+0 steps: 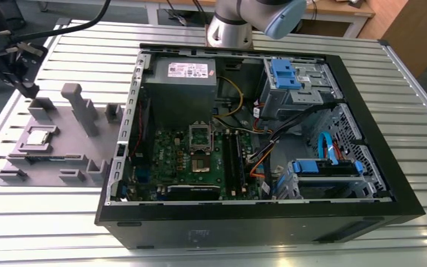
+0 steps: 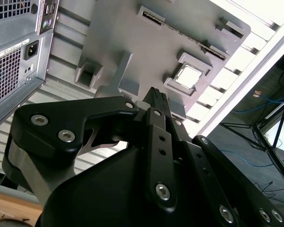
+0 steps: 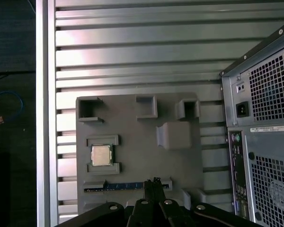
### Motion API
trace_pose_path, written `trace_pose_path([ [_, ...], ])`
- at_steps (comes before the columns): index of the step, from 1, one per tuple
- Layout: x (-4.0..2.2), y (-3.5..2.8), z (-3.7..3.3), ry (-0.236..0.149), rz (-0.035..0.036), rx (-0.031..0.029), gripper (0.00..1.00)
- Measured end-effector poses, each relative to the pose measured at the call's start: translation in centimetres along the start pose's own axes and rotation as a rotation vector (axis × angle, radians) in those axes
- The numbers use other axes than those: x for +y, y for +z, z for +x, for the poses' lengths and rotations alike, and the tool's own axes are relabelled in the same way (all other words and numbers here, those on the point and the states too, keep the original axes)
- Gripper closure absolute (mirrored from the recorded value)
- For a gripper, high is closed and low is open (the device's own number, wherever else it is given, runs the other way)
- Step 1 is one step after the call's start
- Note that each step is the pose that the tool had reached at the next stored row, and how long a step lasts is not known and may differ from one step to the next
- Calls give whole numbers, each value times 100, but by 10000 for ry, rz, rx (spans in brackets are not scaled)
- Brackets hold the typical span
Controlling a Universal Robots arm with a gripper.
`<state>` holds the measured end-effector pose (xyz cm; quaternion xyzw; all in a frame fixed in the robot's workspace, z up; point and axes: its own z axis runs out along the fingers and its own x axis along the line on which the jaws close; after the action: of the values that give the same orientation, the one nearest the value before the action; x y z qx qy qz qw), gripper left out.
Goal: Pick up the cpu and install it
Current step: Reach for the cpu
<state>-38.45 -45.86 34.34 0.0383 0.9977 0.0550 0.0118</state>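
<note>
The jaws are clenched on nothing: in both wrist views the two black fingers meet at the tips with no gap and nothing between them. The cpu (image 3: 101, 155) lies flat, silver top up, in a square seat of the grey fixture (image 3: 132, 127). It is below the jaws and off to one side, apart from their tips.

The first wrist view looks straight down past the jaws. It takes in most of the fixture, the slatted desk (image 3: 132, 47) beyond it, and the back of the case (image 3: 267, 123) on the side of the jaws away from the cpu. A blue cable (image 3: 12, 99) lies on the dark floor past the desk edge.

The second wrist view looks along the jaws at a slant. There the cpu (image 2: 188, 77) glares pale just past the tips, and the black linkage hides the nearer part of the fixture.

The exterior view adds the inside of the open case. The green board (image 1: 176, 161) and its socket (image 1: 202, 162) sit well apart from the jaws, toward the exterior view's right. What sits in the socket is hard to make out. In this view the jaws are a dark shape above the fixture's far end, cut off by the exterior view's left edge, and the cpu (image 1: 39, 138) is a small pale square below them. The arm (image 1: 232, 25) rises behind the case.
</note>
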Motion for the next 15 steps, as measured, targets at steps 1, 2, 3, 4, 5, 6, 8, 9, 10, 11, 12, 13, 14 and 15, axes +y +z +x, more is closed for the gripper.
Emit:
trace_pose_path([
  [1, -6, 3, 1, 0, 0, 0, 90],
  [2, -12, 5, 1, 0, 1, 0, 90],
  [3, -17, 8, 1, 0, 0, 0, 90],
  [4, -23, 10, 2, 0, 1, 0, 90],
  [5, -29, 12, 2, 0, 1, 1, 90],
  [6, -36, 14, 2, 0, 1, 1, 90],
  [8, -48, 18, 2, 0, 0, 0, 90],
  [9, -54, 20, 2, -1, 0, 0, 90],
  [10, -60, 21, 2, 0, 0, 0, 90],
  [11, -67, 22, 2, 0, 1, 1, 90],
  [12, -75, 22, 1, 0, 0, 1, 90],
  [13, -82, 23, 1, 0, -1, 1, 90],
  [14, -88, 23, 0, 0, -2, 0, 90],
  [15, -90, 22, 1, 1, -2, 1, 90],
])
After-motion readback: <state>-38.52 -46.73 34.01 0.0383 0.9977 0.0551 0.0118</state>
